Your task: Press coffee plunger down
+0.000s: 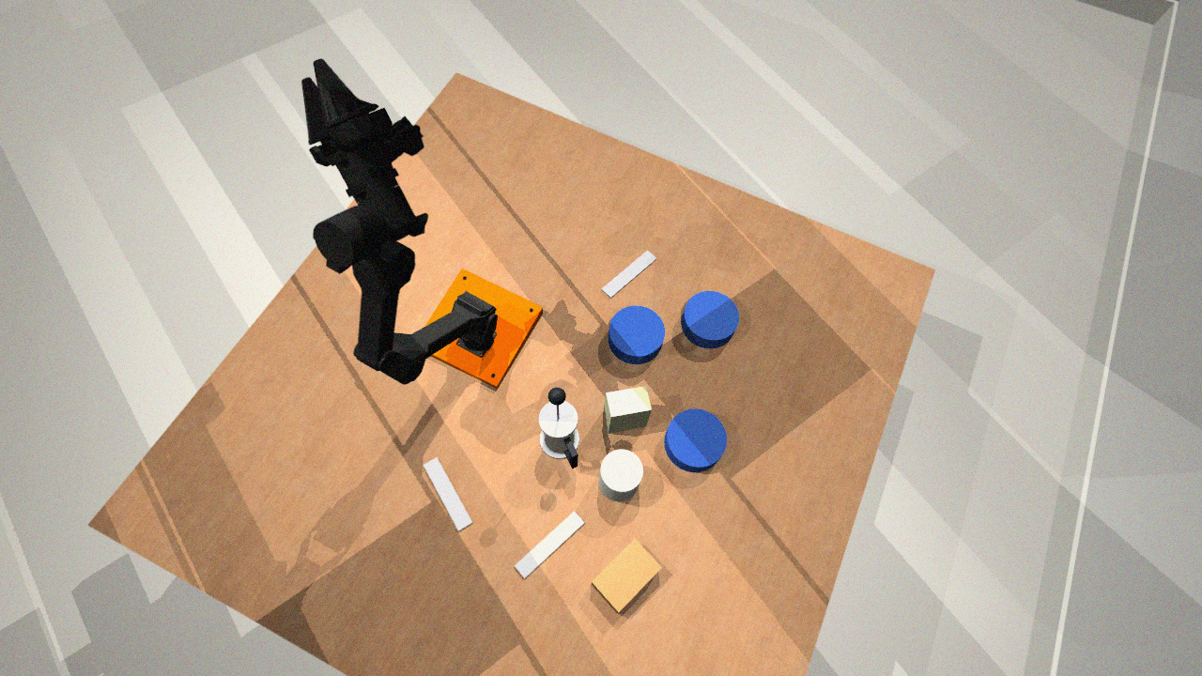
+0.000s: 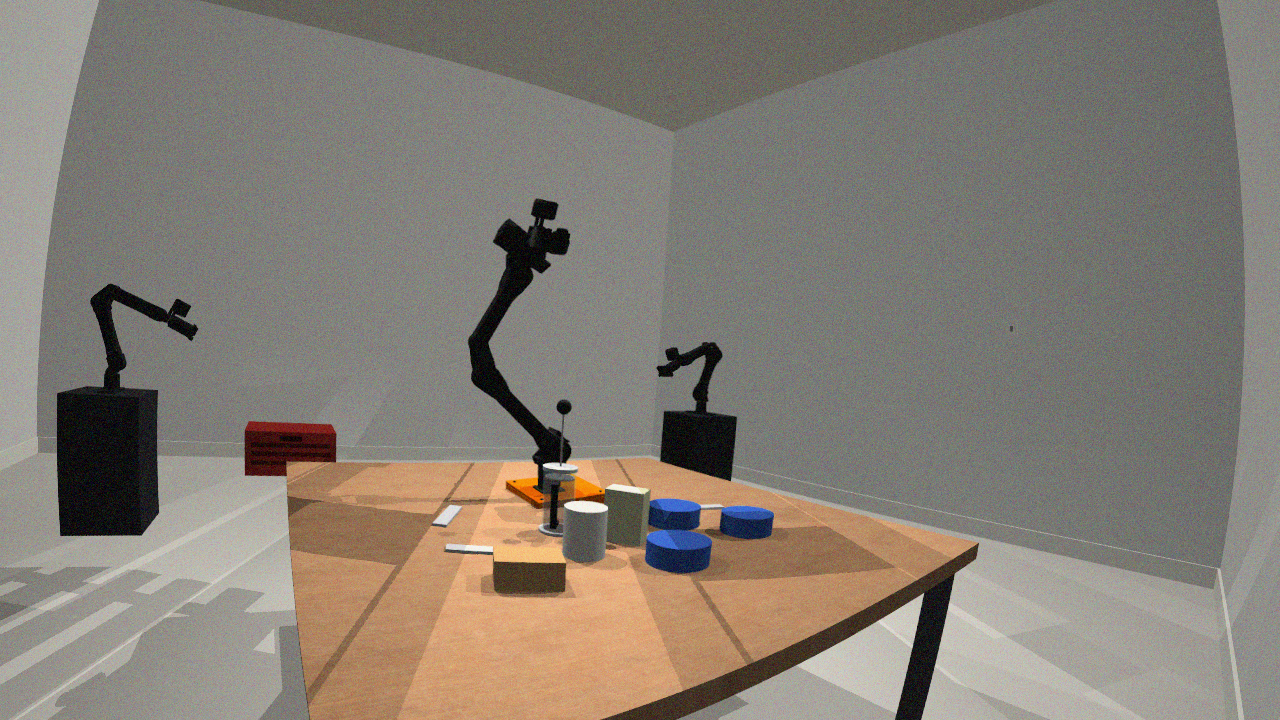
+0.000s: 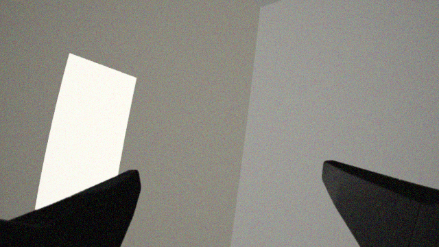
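The coffee press (image 1: 558, 420) (image 2: 560, 469) stands upright on the wooden table (image 1: 336, 420) (image 2: 358, 626), with a pale lid, a clear body and a black handle. Its plunger is up: the black knob (image 1: 556, 395) (image 2: 563, 406) sits on a thin rod well above the lid. My gripper (image 1: 312, 71) (image 3: 232, 175) is open and empty, high up beyond the orange base plate and far from the press. It points away from the press. The wrist view shows only walls, a bright panel and the two spread fingers; the press is out of that view.
A white cylinder (image 1: 621, 472) (image 2: 584, 532) and a pale green block (image 1: 627, 411) (image 2: 626, 516) stand close beside the press. Several blue discs (image 1: 696, 438) (image 2: 678, 550) lie beyond them. A tan block (image 1: 625, 576) (image 2: 529, 570) and flat white strips (image 1: 447, 493) lie around.
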Available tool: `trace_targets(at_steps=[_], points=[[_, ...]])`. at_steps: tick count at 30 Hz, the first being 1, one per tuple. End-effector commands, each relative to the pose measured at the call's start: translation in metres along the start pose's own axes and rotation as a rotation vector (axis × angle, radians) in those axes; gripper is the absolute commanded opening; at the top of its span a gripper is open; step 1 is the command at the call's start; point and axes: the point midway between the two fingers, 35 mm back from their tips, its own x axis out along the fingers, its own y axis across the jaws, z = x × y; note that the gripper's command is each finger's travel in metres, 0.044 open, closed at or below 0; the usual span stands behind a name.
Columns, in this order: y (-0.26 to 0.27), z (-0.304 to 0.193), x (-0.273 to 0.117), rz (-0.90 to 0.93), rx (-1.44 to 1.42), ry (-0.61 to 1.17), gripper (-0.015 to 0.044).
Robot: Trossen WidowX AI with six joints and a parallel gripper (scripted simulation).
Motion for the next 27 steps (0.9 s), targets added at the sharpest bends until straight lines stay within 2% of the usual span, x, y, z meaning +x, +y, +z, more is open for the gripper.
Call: trace_targets(at_steps=[1,5,9,15,21,27], points=[[0.0,0.069,-0.003,0.06,-0.305,-0.334,0.044],[0.003,0.124,-0.024,0.041,-0.549,-0.623,0.044],[0.008,0.162,-0.043,0.007,-0.667,-0.8,0.044],[0.019,0.204,-0.093,-0.073,-0.866,-1.126,0.044],[0.026,0.234,-0.18,-0.359,-1.117,-1.593,0.044],[0.025,0.233,-0.247,-0.658,-1.194,-1.903,0.044]])
